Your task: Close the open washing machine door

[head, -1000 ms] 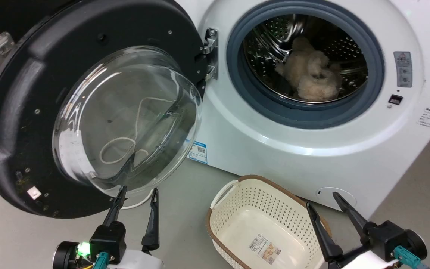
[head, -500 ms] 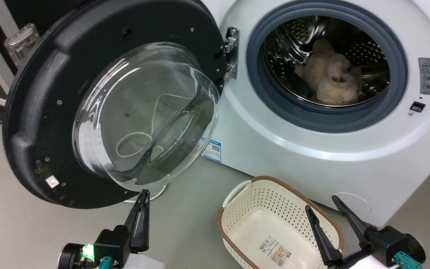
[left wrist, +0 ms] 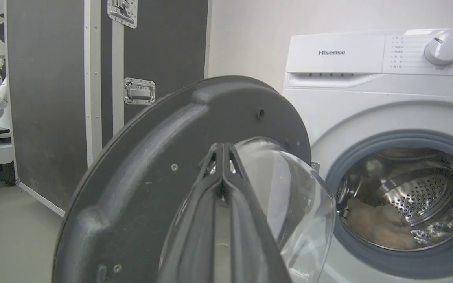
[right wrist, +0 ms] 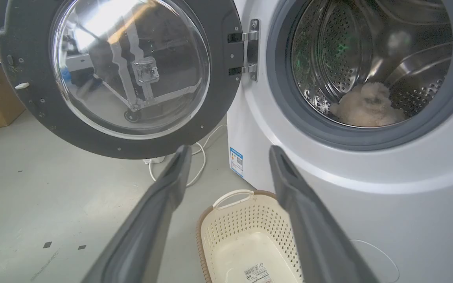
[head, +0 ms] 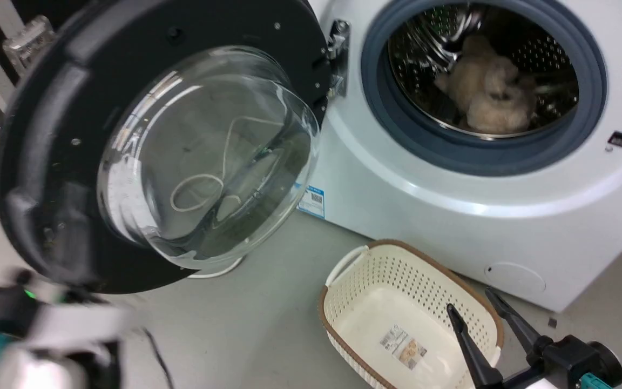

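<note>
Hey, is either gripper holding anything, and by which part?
Nothing is held. The left gripper is shut empty before the round glossy black washing machine door; the right gripper hangs open.

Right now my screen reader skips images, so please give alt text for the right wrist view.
The black round door hangs wide open left of the white washer, whose steel drum holds a fluffy cream bundle. The open right tool frames a cream basket on the floor.

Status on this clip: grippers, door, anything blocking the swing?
Left gripper shut, empty, pointed at washing machine door. Right gripper open, empty. Door wide open. Basket on floor before machine, looks below door's path.
</note>
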Motion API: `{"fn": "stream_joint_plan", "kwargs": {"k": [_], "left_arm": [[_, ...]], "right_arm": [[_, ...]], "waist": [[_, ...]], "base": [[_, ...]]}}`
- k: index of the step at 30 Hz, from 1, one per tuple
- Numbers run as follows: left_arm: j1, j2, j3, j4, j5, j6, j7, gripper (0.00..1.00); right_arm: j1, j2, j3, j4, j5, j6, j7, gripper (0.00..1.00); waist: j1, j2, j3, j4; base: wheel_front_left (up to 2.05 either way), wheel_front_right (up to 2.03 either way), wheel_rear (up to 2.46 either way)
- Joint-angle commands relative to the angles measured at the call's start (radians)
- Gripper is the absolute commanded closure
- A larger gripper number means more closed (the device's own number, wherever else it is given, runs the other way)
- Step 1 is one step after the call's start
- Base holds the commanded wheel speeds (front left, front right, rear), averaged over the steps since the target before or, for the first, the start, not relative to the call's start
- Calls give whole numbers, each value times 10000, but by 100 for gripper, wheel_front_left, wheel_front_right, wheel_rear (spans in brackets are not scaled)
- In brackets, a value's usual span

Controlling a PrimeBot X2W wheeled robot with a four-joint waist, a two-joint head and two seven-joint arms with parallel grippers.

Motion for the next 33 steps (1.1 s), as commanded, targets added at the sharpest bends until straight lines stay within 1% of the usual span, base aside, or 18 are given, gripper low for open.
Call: {"fn": "stream_joint_plan", "kwargs": {"k": [1,3,6,10,12,16,17,19,21,23,25,28,33], "left_arm": [[-489,197,446,-103,-479,-34,32,100],[-1038,483,1132,-129,-1173,-24,346,100],[-1894,1135,2344,174,-2250,54,905,100],[-2977,1950,3892,990,-3823,352,1853,100],[-3390,2374,4418,1544,-4455,509,2483,100],[-4189,2859,5377,2791,-5966,990,3867,100],[-4245,3017,5478,3068,-6100,1078,4149,100],[-4219,3309,5416,3562,-6285,1085,4845,100],[-4405,3254,5573,3976,-6837,1286,5507,100],[-4596,3056,5720,4380,-7583,1605,6452,100],[-4582,2978,5677,4593,-8116,1808,7455,100],[-4383,2903,5545,4495,-8637,1873,8562,100],[-3817,2770,5423,3966,-9072,1798,9556,100]], "right_arm": [[45,-165,67,-74,104,7,-94,0],[5,-296,100,-115,177,7,-136,0],[-87,-517,181,-181,305,7,-199,0],[-206,-796,249,-237,493,8,-282,0],[-239,-910,251,-252,590,8,-324,0],[-292,-1115,321,-265,760,8,-398,0],[-311,-1146,344,-260,780,8,-398,0],[-349,-1195,409,-249,822,8,-398,0],[-386,-1233,444,-248,850,8,-398,0],[-411,-1252,461,-241,874,8,-398,0],[-422,-1253,497,-221,889,8,-398,0],[-445,-1262,561,-193,907,8,-398,0],[-482,-1244,592,-83,963,8,-398,0]], "waist": [[0,0,236,-169],[0,0,416,-271],[0,0,700,-457],[0,0,1038,-664],[0,0,1158,-709],[0,0,1355,-749],[0,0,1385,-776],[0,0,1426,-830],[0,0,1465,-855],[0,0,1489,-866],[0,0,1490,-880],[0,0,1487,-909],[0,0,1347,-962]], "base": [[0,0,0],[0,0,0],[0,0,0],[0,0,0],[0,0,0],[0,0,0],[0,0,0],[0,0,0],[0,0,0],[0,0,0],[0,0,0],[0,0,0],[0,0,0]]}}
